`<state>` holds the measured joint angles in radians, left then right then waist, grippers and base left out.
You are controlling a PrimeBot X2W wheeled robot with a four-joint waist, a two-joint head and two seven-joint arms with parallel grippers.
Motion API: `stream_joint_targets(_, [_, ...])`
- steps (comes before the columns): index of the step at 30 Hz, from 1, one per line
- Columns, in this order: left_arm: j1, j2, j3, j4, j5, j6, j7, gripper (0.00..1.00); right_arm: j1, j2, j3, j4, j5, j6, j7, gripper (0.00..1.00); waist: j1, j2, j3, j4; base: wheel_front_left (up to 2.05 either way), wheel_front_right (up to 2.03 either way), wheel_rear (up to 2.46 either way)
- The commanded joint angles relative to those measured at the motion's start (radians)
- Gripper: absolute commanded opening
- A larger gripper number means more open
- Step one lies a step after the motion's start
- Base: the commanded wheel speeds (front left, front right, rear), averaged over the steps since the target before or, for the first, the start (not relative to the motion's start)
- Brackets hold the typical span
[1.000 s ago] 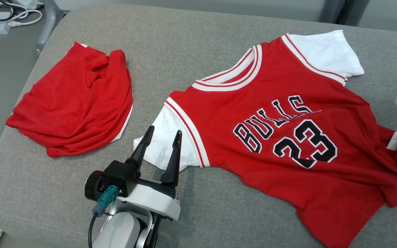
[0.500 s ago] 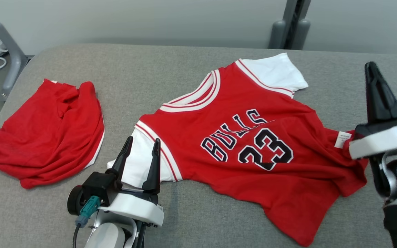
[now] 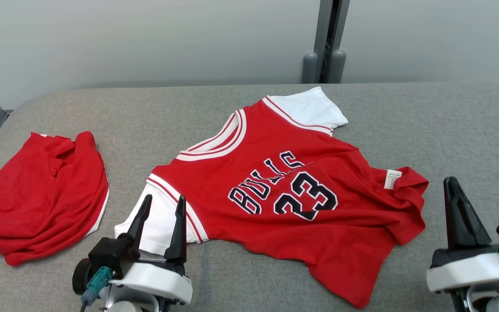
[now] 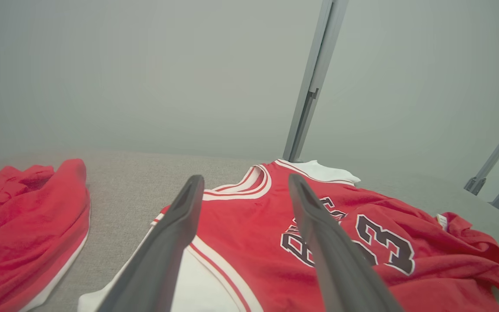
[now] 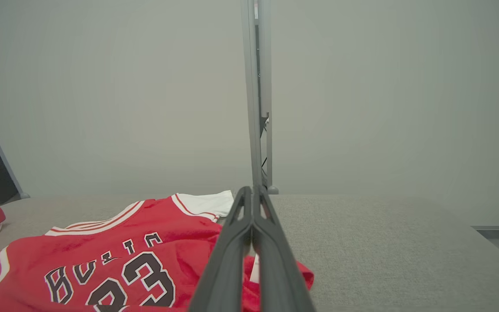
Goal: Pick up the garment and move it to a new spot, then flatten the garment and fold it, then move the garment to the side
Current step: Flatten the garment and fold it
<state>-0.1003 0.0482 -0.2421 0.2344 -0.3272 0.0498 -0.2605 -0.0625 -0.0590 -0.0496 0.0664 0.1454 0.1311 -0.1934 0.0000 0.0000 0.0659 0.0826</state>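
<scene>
The red shirt [image 3: 293,190] lies face up in the middle of the grey table [image 3: 448,130]. Its neck points to 10 o'clock and its bottom edge to 4 o'clock. The left claw [image 3: 164,198] sits at 7 o'clock from it, wide open, with its tips above a white sleeve [image 3: 158,223]. The right claw [image 3: 451,182] stands at 4 o'clock, pressed closed and holding nothing. Another red cloth [image 3: 41,190] lies at 9 o'clock.

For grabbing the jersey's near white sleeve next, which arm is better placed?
Left. The left pincer is open with its tips by that sleeve of the Bulls jersey; the right pincer is shut, beyond the crumpled hem.
</scene>
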Motion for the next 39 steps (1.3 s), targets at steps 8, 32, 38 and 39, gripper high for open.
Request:
stream_joint_targets(8, [0.028,0.004,0.01,0.004,0.005,-0.007,-0.005,1.0,0.048,0.006,0.012,0.021,0.004,-0.001,-0.013,1.0,0.0,0.0,-0.01,-0.003,0.0,0.0,0.0])
stream_joint_targets(32, [-0.046,0.004,-0.049,0.001,0.014,-0.01,-0.005,1.0,-0.122,-0.04,0.044,0.138,0.025,-0.001,0.111,1.0,0.0,0.0,0.119,0.073,0.0,0.0,0.0])
stream_joint_targets(38, [-0.075,0.004,-0.083,0.0,0.003,-0.004,-0.005,1.0,-0.228,-0.091,0.038,0.249,0.115,-0.001,0.176,1.0,0.0,0.0,0.179,0.119,0.0,0.0,0.0])
stream_joint_targets(39, [-0.08,0.004,-0.088,0.0,0.001,-0.003,-0.005,1.0,-0.243,-0.098,0.039,0.271,0.13,-0.001,0.187,1.0,0.0,0.0,0.185,0.125,0.0,0.0,0.0])
